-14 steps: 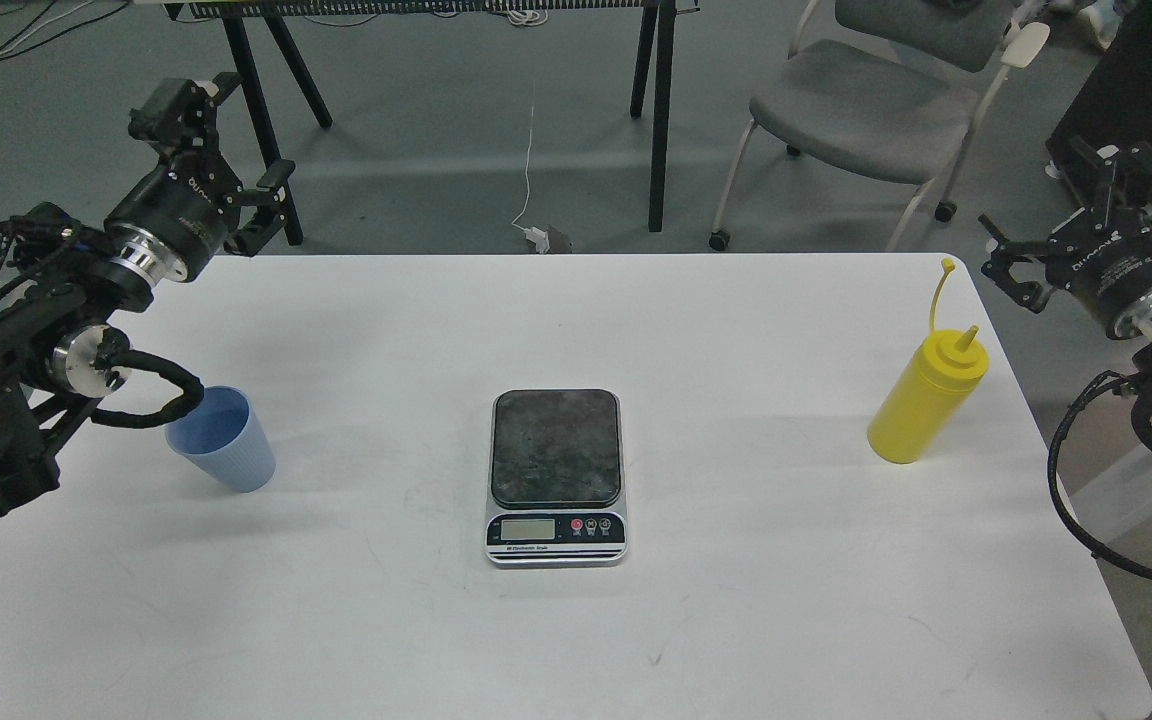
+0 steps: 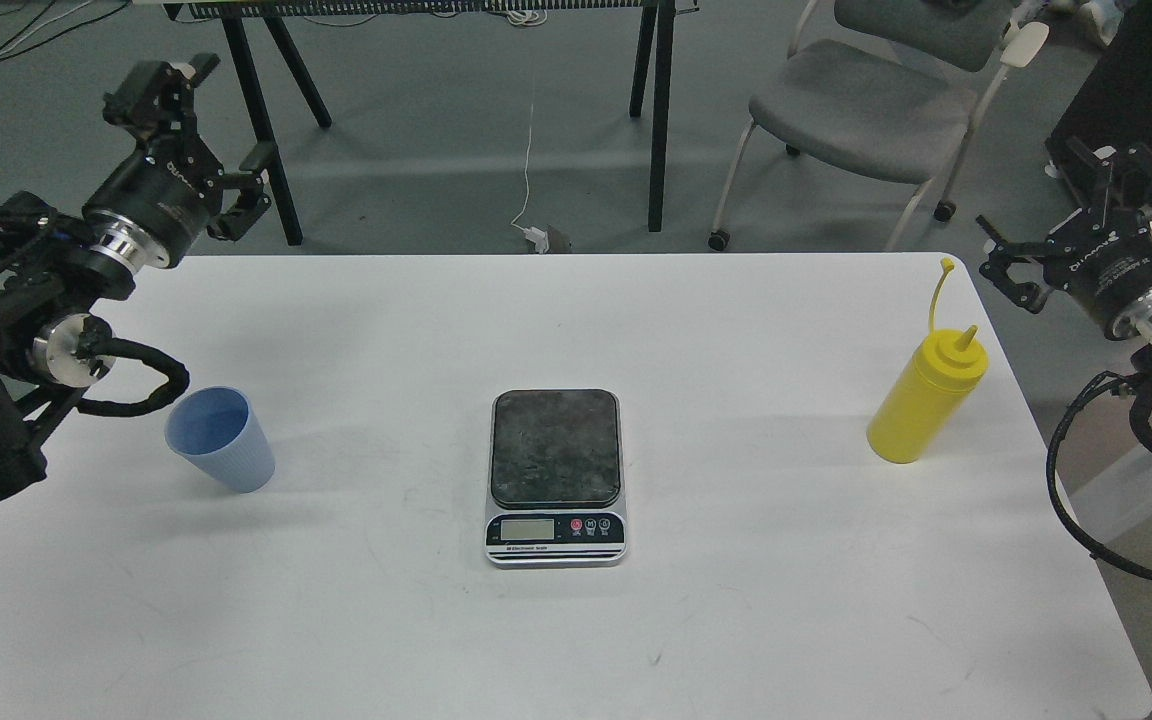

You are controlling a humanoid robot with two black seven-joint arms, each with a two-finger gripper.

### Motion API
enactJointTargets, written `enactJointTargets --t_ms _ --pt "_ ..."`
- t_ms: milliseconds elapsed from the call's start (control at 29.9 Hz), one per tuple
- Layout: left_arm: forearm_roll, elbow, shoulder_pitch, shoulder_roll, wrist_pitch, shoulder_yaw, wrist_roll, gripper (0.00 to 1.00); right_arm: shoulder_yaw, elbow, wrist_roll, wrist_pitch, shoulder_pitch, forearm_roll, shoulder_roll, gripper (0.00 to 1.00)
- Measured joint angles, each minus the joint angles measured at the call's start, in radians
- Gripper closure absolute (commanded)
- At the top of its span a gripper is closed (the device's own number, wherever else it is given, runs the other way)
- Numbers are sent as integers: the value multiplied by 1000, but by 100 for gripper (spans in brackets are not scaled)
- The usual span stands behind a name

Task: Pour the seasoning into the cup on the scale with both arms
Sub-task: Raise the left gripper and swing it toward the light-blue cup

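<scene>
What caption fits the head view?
Blue cup, empty scale and yellow seasoning wait apart on the table.

Bare table (image 2: 736, 620) is seen around scale (image 2: 556, 478); cup (image 2: 221, 440) at left and seasoning bottle (image 2: 926, 400) at right are unobstructed, well apart from everything.

Upright yellow seasoning (image 2: 924, 402) stands right of the bare scale (image 2: 556, 476); blue cup (image 2: 221, 438) stands left.
</scene>
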Motion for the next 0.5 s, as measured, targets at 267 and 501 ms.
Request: enactJointTargets --t_ms 267,501 --pt "129 -25 8 55 -50 92 0 0 -3 1 1 0 0 -1 -1 1" --pt "600 -110 -52 271 -30 193 0 0 -3 4 3 0 -1 -1 -1 1"
